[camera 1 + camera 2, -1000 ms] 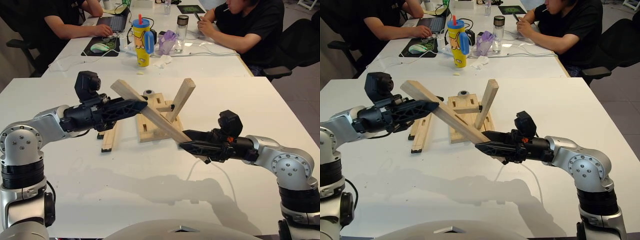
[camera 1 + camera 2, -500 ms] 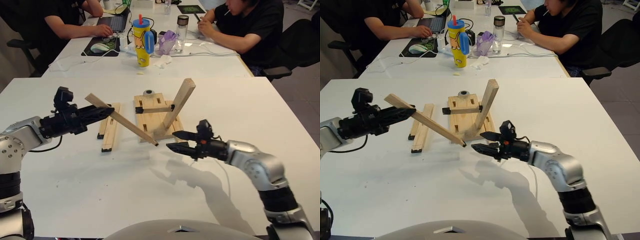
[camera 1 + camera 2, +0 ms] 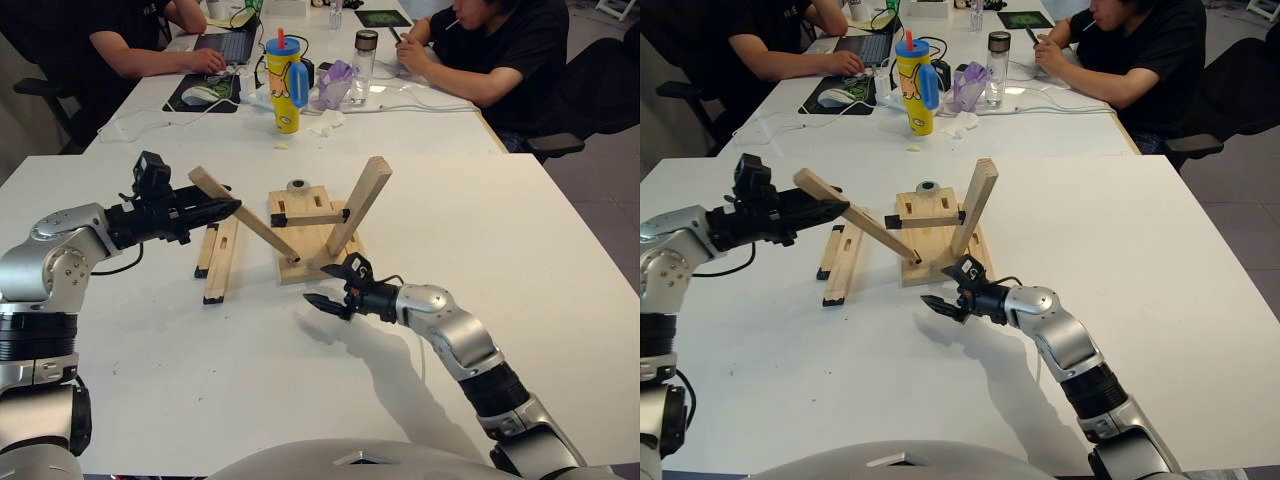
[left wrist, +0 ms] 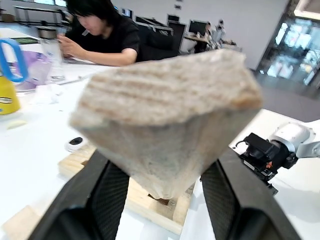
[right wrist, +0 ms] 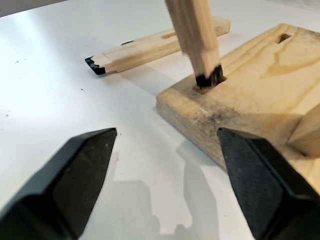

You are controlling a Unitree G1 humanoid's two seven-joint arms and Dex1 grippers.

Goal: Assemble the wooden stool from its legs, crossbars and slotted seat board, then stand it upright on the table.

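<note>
A: Two legs touch the seat board (image 3: 305, 246), then. Which one is in hand?

B: The left one. The left gripper (image 3: 228, 208) pinches the upper end of a tilted leg (image 3: 262, 231), and that leg's dark tip sits at the slot (image 5: 207, 86) in the board's near-left corner. I cannot tell how deep it has gone.

A: And the other arm?

B: The right gripper (image 3: 325, 284) hovers low over the table (image 3: 500, 250), just near of that same corner. Its fingers are spread wide and hold nothing.

A: So which step is this?

B: Seating this leg, I'd judge. The board lies flat in the middle of the table, and much of the assembly remains.

A: What does the next move call for?

B: Probably bringing the leg more upright, in line with the slot, and then pressing it down. The free gripper could steady the board's near edge so it neither slides nor lifts.

A: Is anything in the way?

B: A second leg (image 3: 360, 205) leans up from the board's near-right part. A crossbar (image 3: 312, 216) runs left from it across the board and ends close to the held leg, so there's little room to swing. Two loose wooden pieces (image 3: 220, 258) lie side by side on the table left of the board, beneath the left arm.

A: Anything else about?

B: A small round object (image 3: 297, 185) sits at the board's far edge. A yellow cup (image 3: 284, 85) stands on the far table, well apart.
</note>
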